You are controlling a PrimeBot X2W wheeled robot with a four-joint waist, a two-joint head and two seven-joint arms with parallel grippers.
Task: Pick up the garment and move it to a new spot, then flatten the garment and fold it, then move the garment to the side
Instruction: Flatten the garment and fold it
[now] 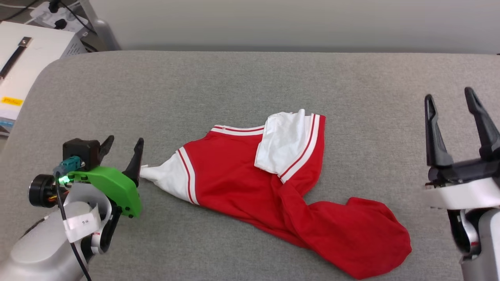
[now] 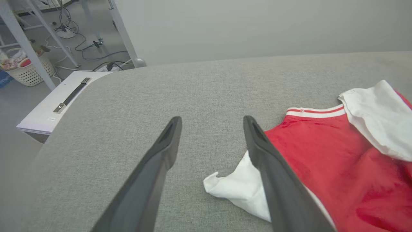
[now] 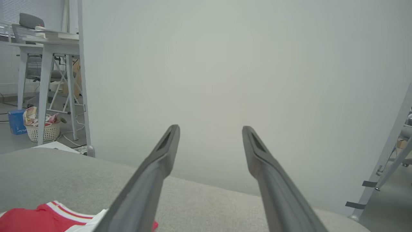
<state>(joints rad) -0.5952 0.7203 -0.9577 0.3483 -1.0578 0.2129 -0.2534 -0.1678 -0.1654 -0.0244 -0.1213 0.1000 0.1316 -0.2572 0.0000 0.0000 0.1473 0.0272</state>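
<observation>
The garment (image 1: 234, 175) is soft, thin and floppy, and it lies crumpled on the grey desk (image 1: 234, 86) between the two sets of jaws. The left jaws are spread wide and empty, with the white sleeve tip (image 2: 225, 190) just beside them; the right jaws are spread too, well apart from it. It should be light but saggy, so pinching a sleeve edge looks best.

Red T-shirt bunched on grey table, both grippers empty.
The thin red short-sleeved T-shirt with white sleeves and striped trim (image 1: 234, 175) lies crumpled on the grey fabric-covered table (image 1: 234, 86). One white sleeve is folded over the chest and the other tapers to a point leftward. The left gripper (image 1: 123, 142), fingers spread, has one finger just beside that sleeve tip. The right gripper (image 1: 449, 95), fingers apart, stands well clear.
</observation>
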